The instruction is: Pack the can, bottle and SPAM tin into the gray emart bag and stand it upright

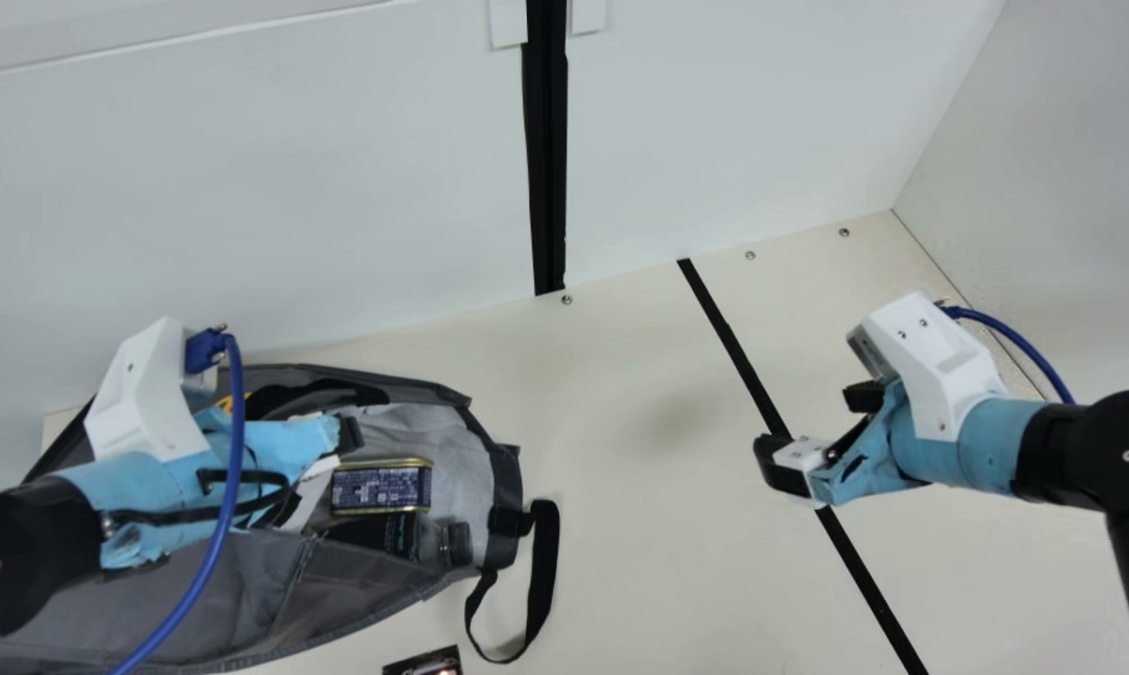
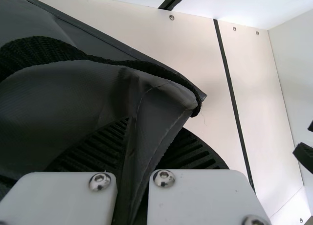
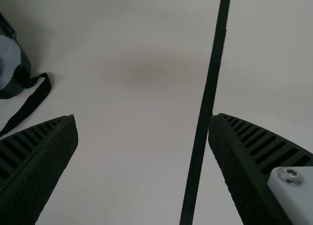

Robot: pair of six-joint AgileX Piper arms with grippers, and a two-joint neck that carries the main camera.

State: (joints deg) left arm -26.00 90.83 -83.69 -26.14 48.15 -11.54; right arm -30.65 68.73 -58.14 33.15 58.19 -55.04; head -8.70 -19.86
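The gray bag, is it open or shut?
Open. The bag gapes wide, and the blue tin shows inside against its pale lining.

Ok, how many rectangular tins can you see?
1: the SPAM tin, lying in the gray bag beside the dark bottle. Others may be hidden behind the left arm.

We see the gray bag (image 1: pixel 358 583) lying slumped on the table (image 1: pixel 639 562), its mouth gaping. Inside, we find the blue, gold-rimmed tin (image 1: pixel 382 488), printed side up, and just beside it the dark-capped bottle (image 1: pixel 398 536), lying down.
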